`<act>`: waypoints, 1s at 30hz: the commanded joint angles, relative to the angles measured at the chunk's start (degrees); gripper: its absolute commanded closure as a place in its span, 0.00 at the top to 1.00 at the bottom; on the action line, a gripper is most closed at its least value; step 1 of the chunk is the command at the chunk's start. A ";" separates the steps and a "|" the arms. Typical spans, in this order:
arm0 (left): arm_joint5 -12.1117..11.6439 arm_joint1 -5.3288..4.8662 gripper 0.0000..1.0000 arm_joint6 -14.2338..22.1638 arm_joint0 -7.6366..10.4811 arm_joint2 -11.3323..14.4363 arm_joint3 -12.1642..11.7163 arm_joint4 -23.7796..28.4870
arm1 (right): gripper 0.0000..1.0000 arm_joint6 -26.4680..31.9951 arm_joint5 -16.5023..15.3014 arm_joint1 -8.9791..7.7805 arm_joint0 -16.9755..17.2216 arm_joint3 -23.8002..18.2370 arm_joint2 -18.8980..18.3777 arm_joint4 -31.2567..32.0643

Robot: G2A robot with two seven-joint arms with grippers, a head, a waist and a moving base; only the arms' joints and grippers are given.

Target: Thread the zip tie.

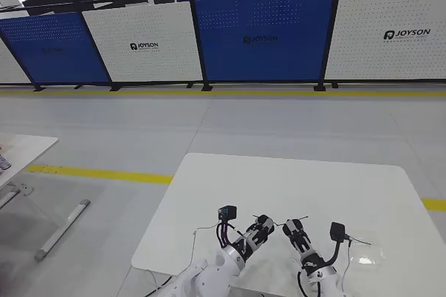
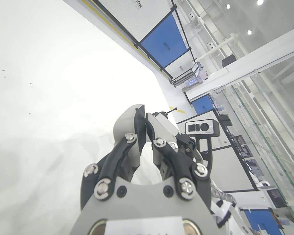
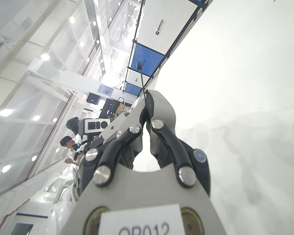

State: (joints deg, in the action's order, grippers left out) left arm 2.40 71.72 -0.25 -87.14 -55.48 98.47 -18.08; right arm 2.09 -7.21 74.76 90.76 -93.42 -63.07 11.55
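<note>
A thin black zip tie (image 3: 142, 79) sticks out past the tips of my right gripper (image 3: 147, 96), which is shut on its strap; the small square head is at the free end. In the top view both grippers hover low over the near part of the white table (image 1: 282, 185), tips almost meeting: left gripper (image 1: 265, 220), right gripper (image 1: 288, 224). In the left wrist view my left gripper (image 2: 146, 117) is shut, and I see nothing between its pads. Just beyond it the zip tie (image 2: 172, 110) pokes out from the right gripper (image 2: 161, 114).
A clear plastic bag (image 1: 364, 258) lies on the table to the right of the arms, with a thin dark strip (image 1: 359, 241) beside it. The table's near-left edge (image 1: 152, 245) is close to the left arm. Another table (image 1: 15, 148) stands at far left.
</note>
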 commanded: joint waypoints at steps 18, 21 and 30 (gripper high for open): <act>-4.32 0.09 0.00 1.68 -0.18 0.19 0.55 3.47 | 0.00 2.70 -3.57 -0.03 0.78 -0.02 -1.65 -3.92; -3.85 0.12 0.00 1.21 -0.24 0.13 0.46 3.55 | 0.00 2.76 -3.80 -0.06 1.01 -0.07 -1.99 -4.22; -1.65 0.21 0.23 -0.35 0.05 0.83 0.24 -0.16 | 0.00 2.06 -3.55 -0.08 1.52 -0.51 -2.47 -3.15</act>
State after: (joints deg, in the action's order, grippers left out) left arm 0.57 71.91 -0.45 -87.12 -54.73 98.71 -17.96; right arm 4.41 -10.95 74.68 92.18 -93.75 -65.49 8.04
